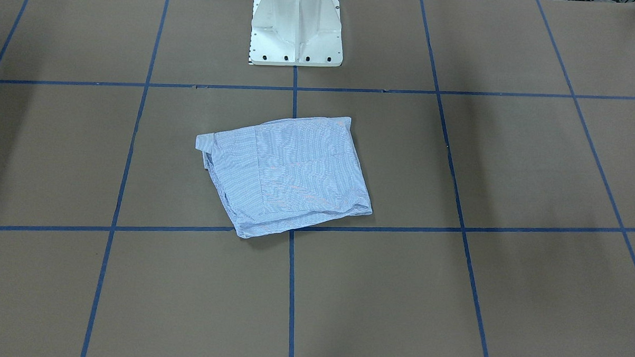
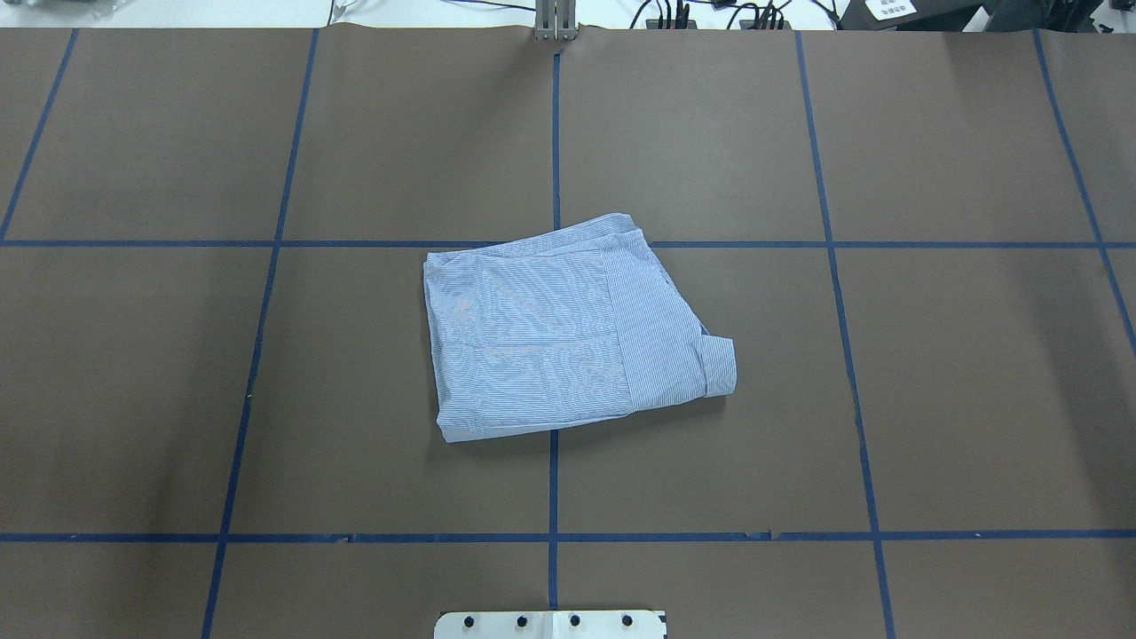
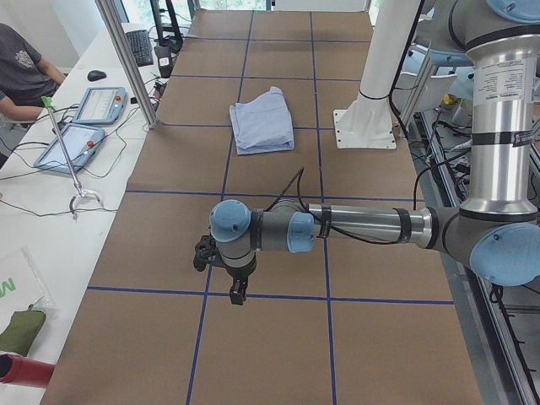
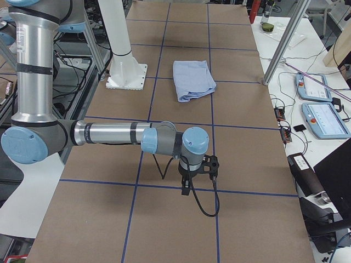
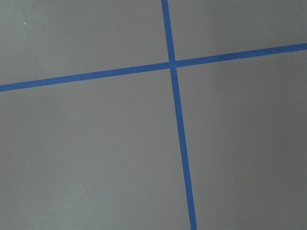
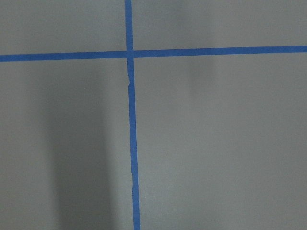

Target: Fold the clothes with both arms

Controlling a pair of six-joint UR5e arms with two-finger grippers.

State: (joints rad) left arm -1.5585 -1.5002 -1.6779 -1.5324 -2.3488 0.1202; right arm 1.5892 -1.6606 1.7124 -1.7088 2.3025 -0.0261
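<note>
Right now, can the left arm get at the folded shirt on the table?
Probably yes. The left gripper hangs over the table well away from the shirt, and nothing stands on the table between them; the left arm would only have to swing over.

Desk (image 2: 399, 133): brown matte cover w/ blue tape lines (image 2: 556, 133) in a grid, soft shadows twd both ends. Past desk's far edge, a white strip w/ black cables (image 2: 674, 13). Along that same side of desk, a white bench (image 3: 51, 224) w/ 2 blue-rimmed touch panels (image 3: 103, 105), keyboard (image 3: 140, 46), mouse (image 3: 97, 75), loose wires. Aluminium post (image 3: 128, 63) stands at desk's edge by the panels. Person (image 3: 21, 67) sits at the bench. Light even, no hard glare.
</note>
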